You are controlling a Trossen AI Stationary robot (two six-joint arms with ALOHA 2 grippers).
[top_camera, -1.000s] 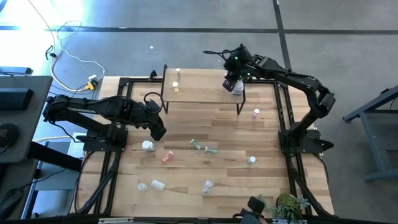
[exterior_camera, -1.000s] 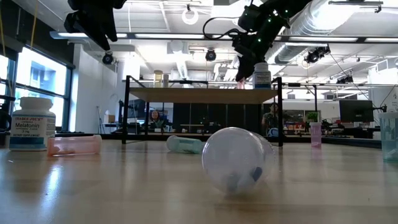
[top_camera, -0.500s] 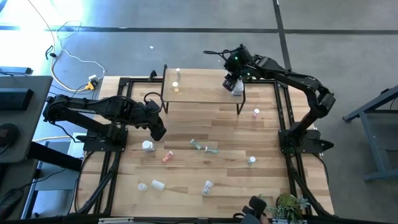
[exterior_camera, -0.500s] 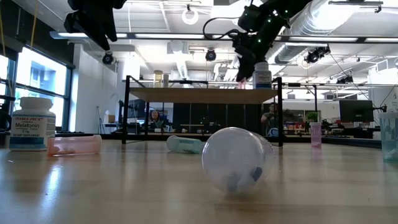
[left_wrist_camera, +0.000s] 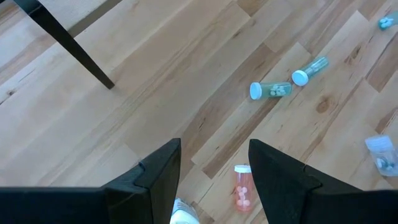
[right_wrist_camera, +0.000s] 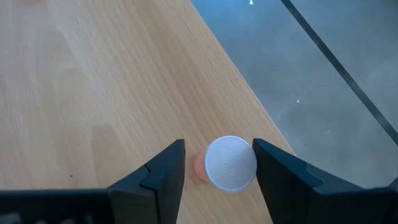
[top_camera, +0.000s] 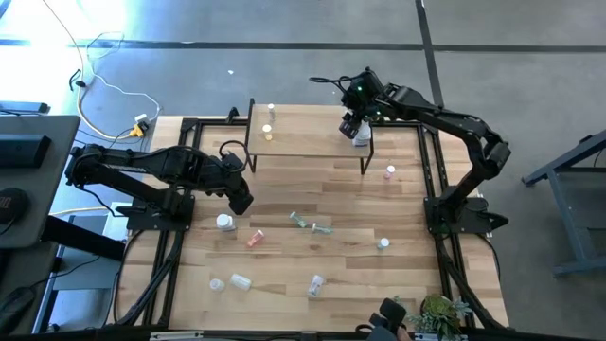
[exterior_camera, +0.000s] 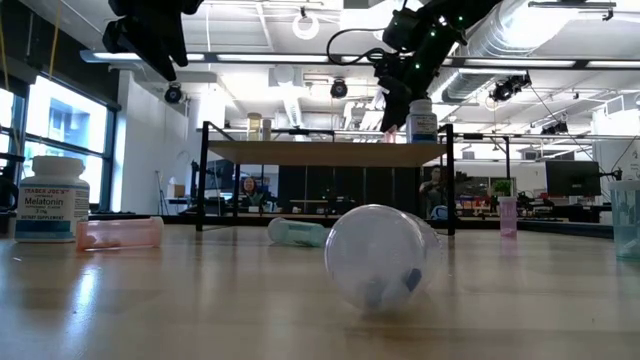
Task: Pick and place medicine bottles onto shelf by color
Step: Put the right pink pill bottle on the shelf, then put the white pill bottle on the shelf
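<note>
Since second ago: right pincer [right_wrist_camera: 216, 163] spread from tight clamp, now part open around white-capped bottle [right_wrist_camera: 231, 162], fingers apart from cap on left side only. Bottle upright on shelf [top_camera: 308, 133], near right end and edge. Reads as placement done, release under way.

Left pincer [left_wrist_camera: 214, 163] part open, empty, above counter [top_camera: 341, 275] over pink bottle [left_wrist_camera: 243, 186].

Other bottles scattered on counter.

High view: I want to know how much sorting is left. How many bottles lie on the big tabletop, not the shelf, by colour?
Green bottles: 3
Orange bottle: 1
Pink bottle: 1
White or clear bottles: 4
Total: 9
</note>
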